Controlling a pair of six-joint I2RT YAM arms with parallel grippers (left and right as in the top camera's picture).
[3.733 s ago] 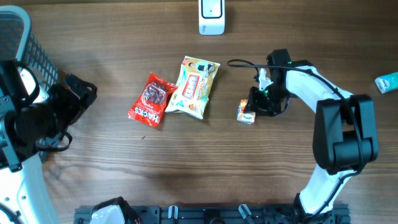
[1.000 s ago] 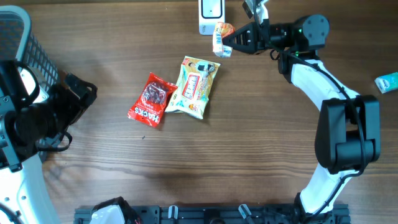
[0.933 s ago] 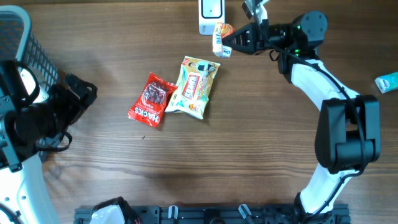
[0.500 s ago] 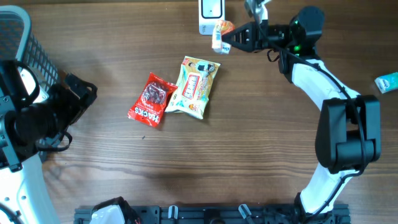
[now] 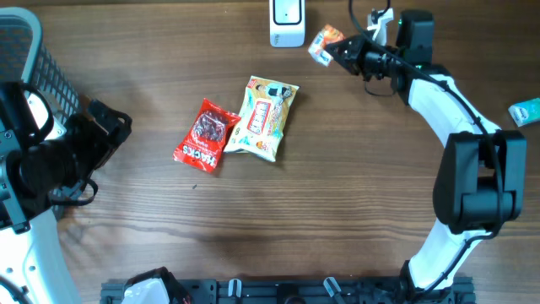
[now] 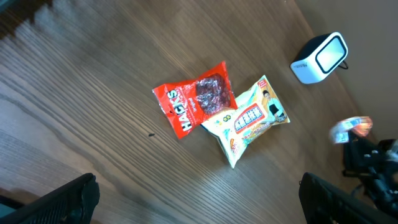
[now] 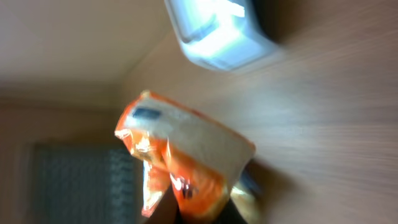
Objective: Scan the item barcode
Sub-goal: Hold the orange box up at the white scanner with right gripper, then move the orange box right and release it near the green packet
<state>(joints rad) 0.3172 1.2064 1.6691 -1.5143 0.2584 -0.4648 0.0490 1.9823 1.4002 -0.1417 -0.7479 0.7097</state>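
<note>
A small orange and white packet hangs above the table just right of the white scanner, with my right gripper shut on it. In the right wrist view the packet fills the middle, tilted, its lower end pinched in my right gripper, and the scanner sits blurred above it. No barcode is readable on the packet. My left gripper is open wide over bare wood, far to the left of the scanner.
A red Hacks bag and a yellow and white snack bag lie side by side mid-table. A teal item sits at the right edge. A grey mesh basket stands at the far left.
My right gripper has carried the packet to the right, from directly in front of the scanner to beside it, and the packet has turned. The left arm has not moved.
</note>
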